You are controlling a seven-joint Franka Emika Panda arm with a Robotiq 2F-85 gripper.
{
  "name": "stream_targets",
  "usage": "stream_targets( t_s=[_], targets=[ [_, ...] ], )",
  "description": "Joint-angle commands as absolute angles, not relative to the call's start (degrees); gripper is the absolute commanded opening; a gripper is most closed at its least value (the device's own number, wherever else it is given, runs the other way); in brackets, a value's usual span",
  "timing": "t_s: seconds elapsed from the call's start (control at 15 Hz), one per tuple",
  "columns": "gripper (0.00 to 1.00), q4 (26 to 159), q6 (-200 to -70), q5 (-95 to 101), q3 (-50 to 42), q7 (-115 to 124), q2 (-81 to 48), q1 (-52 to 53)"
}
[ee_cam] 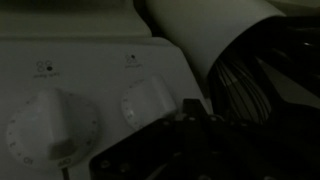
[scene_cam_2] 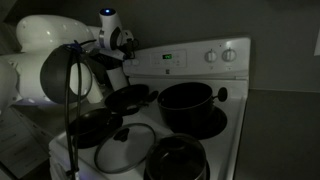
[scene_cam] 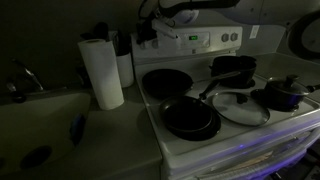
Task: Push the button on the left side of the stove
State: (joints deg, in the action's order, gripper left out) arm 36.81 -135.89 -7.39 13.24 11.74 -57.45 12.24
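Observation:
The scene is dim. The white stove [scene_cam: 230, 135] has a raised back panel [scene_cam_2: 190, 60] with round knobs and a small green display [scene_cam: 197, 41]. My gripper [scene_cam: 148, 33] is at the left end of that panel in both exterior views [scene_cam_2: 128, 50]. In the wrist view the dark fingers [ee_cam: 192, 105] look pressed together and hold nothing. Their tip is just right of a white knob [ee_cam: 150, 100], and a second knob [ee_cam: 45, 122] lies further left. No separate button can be made out.
A paper towel roll [scene_cam: 101, 72] and a utensil holder with a whisk [ee_cam: 245, 85] stand beside the stove's left end. On the cooktop are a frying pan [scene_cam: 190, 118], a glass lid [scene_cam: 240, 107] and pots [scene_cam: 232, 70]. A sink [scene_cam: 40, 120] lies further left.

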Motion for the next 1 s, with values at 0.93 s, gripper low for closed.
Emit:
stream_targets(
  t_s=[0.93],
  targets=[
    [0.0, 31.95, -131.29, 1.26, 9.01, 14.84, -56.84, 18.24]
  ],
)
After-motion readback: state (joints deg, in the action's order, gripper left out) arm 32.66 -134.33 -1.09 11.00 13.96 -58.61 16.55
